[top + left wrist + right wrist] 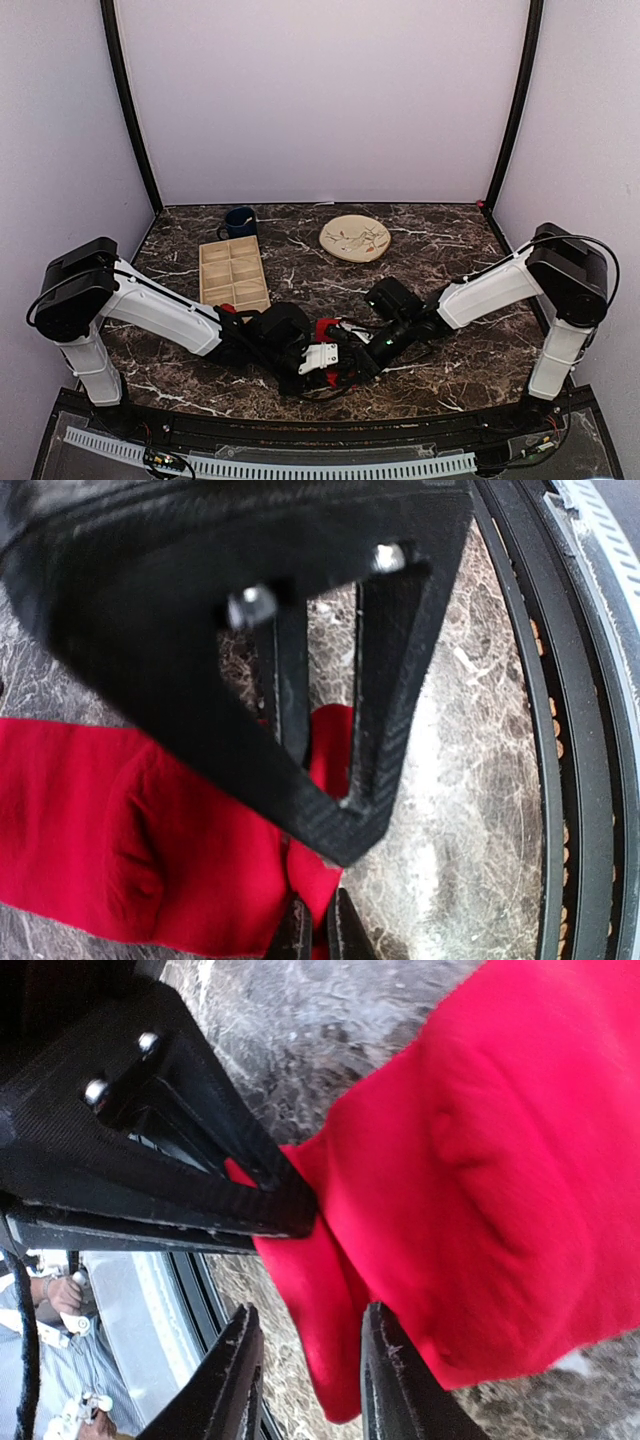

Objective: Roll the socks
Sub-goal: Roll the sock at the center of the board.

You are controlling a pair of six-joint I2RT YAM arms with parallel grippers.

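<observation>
Socks (120, 830), bright red, lie bunched on the dark marble tabletop (450, 385) close to the middle of its near edge, where both arms meet over them. The left claw (330, 885) is pinched tight on a fold of the red fabric, while the right claw (310, 1270) has its jaws apart, with a sock's edge lying between them and touching the upper finger. Farther back sits a wooden tray (233, 272), with a blue mug (238, 222) behind it and a plate (355, 238) off to the right.
</observation>
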